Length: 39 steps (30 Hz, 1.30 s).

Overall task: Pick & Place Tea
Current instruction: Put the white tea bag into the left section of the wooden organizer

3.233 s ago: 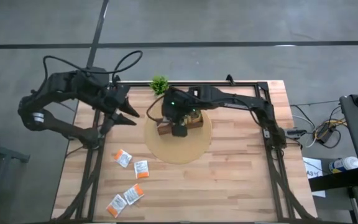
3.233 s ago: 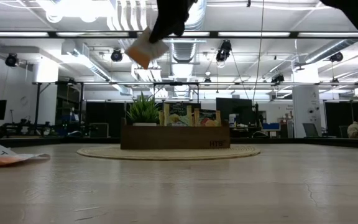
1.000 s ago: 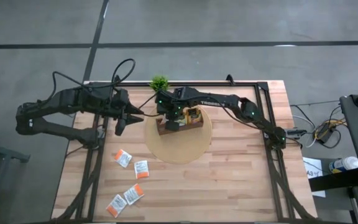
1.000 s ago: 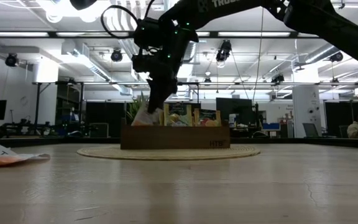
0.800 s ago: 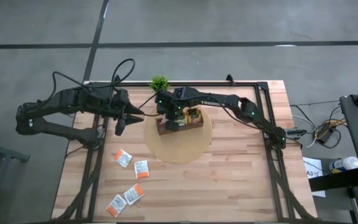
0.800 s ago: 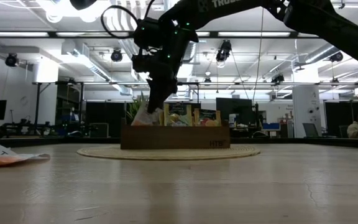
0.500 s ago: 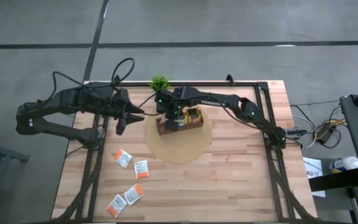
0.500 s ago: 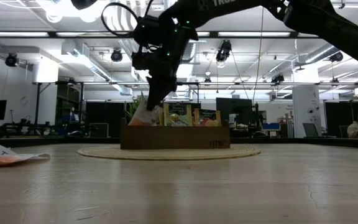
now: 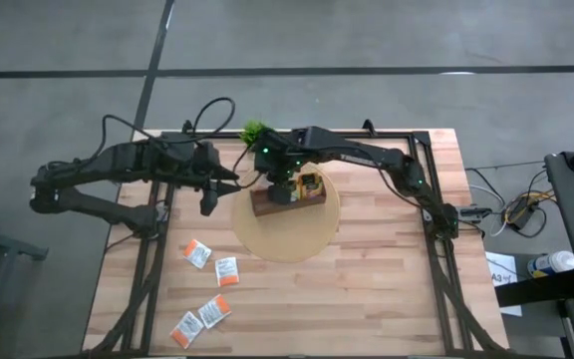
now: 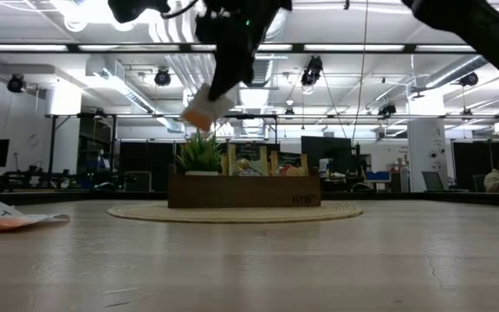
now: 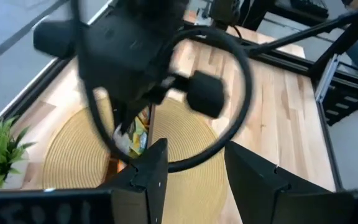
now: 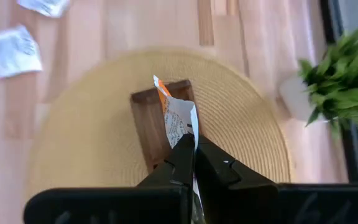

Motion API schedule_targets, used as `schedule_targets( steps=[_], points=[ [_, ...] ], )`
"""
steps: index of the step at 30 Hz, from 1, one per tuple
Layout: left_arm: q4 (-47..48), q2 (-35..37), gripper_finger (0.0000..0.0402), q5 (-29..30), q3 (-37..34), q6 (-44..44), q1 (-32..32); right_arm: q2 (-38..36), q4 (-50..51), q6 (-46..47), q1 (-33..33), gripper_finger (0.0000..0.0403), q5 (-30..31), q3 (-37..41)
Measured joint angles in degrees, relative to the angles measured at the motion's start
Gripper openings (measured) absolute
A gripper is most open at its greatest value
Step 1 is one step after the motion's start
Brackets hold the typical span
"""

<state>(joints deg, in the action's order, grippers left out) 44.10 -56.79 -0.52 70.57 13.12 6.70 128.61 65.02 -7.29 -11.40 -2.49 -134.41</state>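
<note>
My right gripper [image 12: 194, 148] is shut on a white-and-orange tea sachet [image 12: 176, 117] and hangs above the left end of the brown compartment tray [image 12: 157, 134]. In the low view the sachet [image 10: 204, 109] is well above the tray [image 10: 244, 191], which stands on a round woven mat [image 9: 289, 242]. Several more white-and-orange sachets [image 9: 198, 252] lie flat on the table's near-left part. My left gripper [image 9: 213, 189] is open, left of the tray; its wrist view looks across at the right arm. My right gripper pinches the sachet's upper edge [image 12: 189, 132] between its two fingers, coming from above and pointing down. The sachet hangs below the fingertips, tilted, its orange end [image 10: 196, 115] lowest. It is lifted clear of the tray.
A small green potted plant [image 9: 255, 132] stands at the table's far edge, just behind the tray's left end. The tray holds upright sachets [image 10: 258, 165] in its compartments. Bare wood lies on the table's near-right part [image 9: 387, 289]. A black frame runs along the table's edges.
My right gripper has risen straight up from the tray's left end, still shut on the sachet. The sachet, which had its lower part down at the tray's left compartment, now hangs clear above it. My left arm has shifted a little toward the tray.
</note>
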Motion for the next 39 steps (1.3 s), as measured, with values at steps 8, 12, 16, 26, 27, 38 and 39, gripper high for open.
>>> schedule_targets(
  steps=[8,12,16,26,27,38,39],
  points=[
    [1.88,-0.81,0.0151,0.15,0.21,0.97,0.02,-7.46,3.41,-0.17,1.03,0.0008,5.33,-0.06],
    [0.82,0.43,0.0151,0.13,1.8,1.7,0.0,-10.85,5.84,-0.15,1.01,0.0008,5.68,-0.24],
    [-2.37,0.73,0.0151,0.47,2.32,1.75,0.0,-12.89,5.14,1.61,1.32,0.0008,5.65,-0.04],
    [-7.44,-6.12,0.0151,1.09,2.23,-1.26,0.0,-14.67,4.36,4.24,3.25,0.0008,5.5,-0.02],
    [-7.6,-6.88,0.0151,1.49,2.23,-1.28,0.0,-14.8,4.32,4.33,3.36,0.0008,5.52,-0.04],
    [-7.69,-11.76,0.0151,8.02,4.12,-3.06,-0.22,-14.77,4.21,5.86,3.66,0.0008,5.71,-0.07],
    [-7.69,-11.76,0.0151,8.85,4.23,-3.51,-0.22,-14.77,4.21,5.86,3.66,0.0008,5.72,-0.07]
  ],
)
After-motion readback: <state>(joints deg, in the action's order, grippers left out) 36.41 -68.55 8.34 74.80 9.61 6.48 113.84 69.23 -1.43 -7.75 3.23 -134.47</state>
